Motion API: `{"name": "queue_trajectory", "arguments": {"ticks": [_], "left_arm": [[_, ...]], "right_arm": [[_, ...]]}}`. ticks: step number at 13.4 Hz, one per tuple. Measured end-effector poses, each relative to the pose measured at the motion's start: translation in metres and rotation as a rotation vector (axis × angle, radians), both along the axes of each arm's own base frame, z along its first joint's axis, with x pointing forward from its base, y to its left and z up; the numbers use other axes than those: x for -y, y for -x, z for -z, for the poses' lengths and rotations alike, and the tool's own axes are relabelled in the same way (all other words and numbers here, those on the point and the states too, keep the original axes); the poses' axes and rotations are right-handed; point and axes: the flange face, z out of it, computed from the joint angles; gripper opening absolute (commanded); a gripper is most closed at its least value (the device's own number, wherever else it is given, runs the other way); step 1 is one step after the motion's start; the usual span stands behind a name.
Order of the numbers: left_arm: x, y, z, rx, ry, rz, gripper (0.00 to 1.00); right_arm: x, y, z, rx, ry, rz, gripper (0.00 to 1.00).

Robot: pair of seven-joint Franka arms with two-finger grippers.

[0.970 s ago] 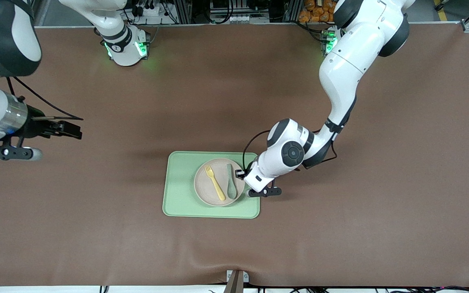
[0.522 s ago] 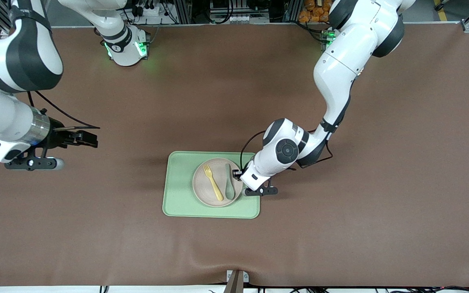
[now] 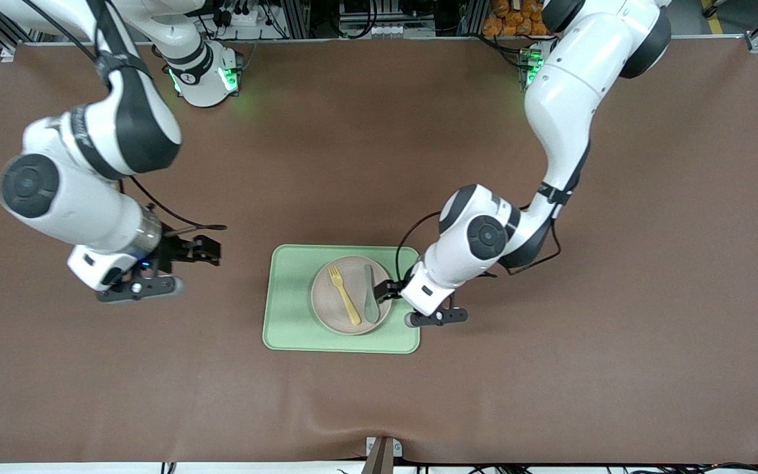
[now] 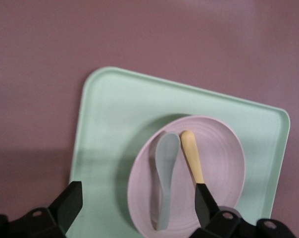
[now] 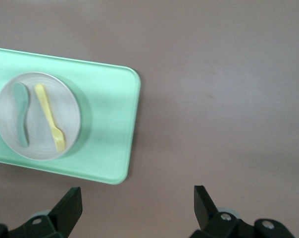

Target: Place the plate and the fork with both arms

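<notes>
While fork [image 3: 345,294] tines show in front, left wrist hides them.

- The plate [image 3: 351,294] sits on a tray [image 3: 290,316], toward the left arm's end.
- The fork [image 3: 345,295] and a knife [image 3: 371,293] lie side by side on the plate.

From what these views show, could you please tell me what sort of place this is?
Probably a robotics lab bench: two white arms bolted along a brown-covered table, cables and equipment racks at its edge, and a green tray with a plate, fork and knife staged as props.
</notes>
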Motion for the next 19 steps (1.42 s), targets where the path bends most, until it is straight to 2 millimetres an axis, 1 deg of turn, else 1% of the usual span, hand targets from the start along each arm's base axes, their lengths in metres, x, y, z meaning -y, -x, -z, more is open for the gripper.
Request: {"name": "queue_trajectory", "arguments": {"ticks": [1,3,4,6,8,9,10,12,14,15,16,19], "left_arm": [[-0.018,-0.008,-0.018,-0.011,-0.014,-0.010,1.00],[-0.060,-0.021,-0.056,-0.031,-0.072,-0.021,1.00],[-0.082,-0.025,-0.076,-0.039,-0.104,-0.029,1.00],[-0.129,-0.032,-0.116,-0.057,-0.147,-0.063,1.00],[-0.181,-0.035,-0.148,-0.075,-0.176,-0.108,1.00],[-0.207,-0.036,-0.160,-0.074,-0.198,-0.118,1.00],[-0.232,-0.036,-0.170,-0.069,-0.225,-0.121,1.00],[-0.270,-0.031,-0.188,-0.054,-0.258,-0.103,1.00],[-0.295,-0.018,-0.206,-0.053,-0.282,-0.064,1.00],[-0.305,-0.009,-0.218,-0.064,-0.295,-0.045,1.00],[-0.312,0.001,-0.229,-0.080,-0.308,-0.027,1.00],[-0.322,0.026,-0.257,-0.125,-0.335,-0.011,1.00]], "right_arm": [[-0.021,-0.004,0.012,0.015,-0.011,-0.031,1.00],[-0.062,-0.011,0.037,0.046,-0.035,-0.081,1.00],[-0.078,-0.015,0.051,0.054,-0.045,-0.098,1.00],[-0.099,-0.024,0.086,0.076,-0.065,-0.115,1.00],[-0.111,-0.031,0.122,0.099,-0.082,-0.125,0.94],[-0.118,-0.032,0.138,0.105,-0.087,-0.130,0.88],[-0.128,-0.031,0.150,0.111,-0.089,-0.143,0.85],[-0.153,-0.026,0.169,0.122,-0.070,-0.183,0.84],[-0.171,-0.022,0.184,0.131,-0.046,-0.198,0.80],[-0.177,-0.019,0.193,0.130,-0.040,-0.200,0.78],[-0.181,-0.017,0.199,0.127,-0.035,-0.203,0.75],[-0.187,-0.013,0.213,0.116,-0.027,-0.214,0.73]]}}
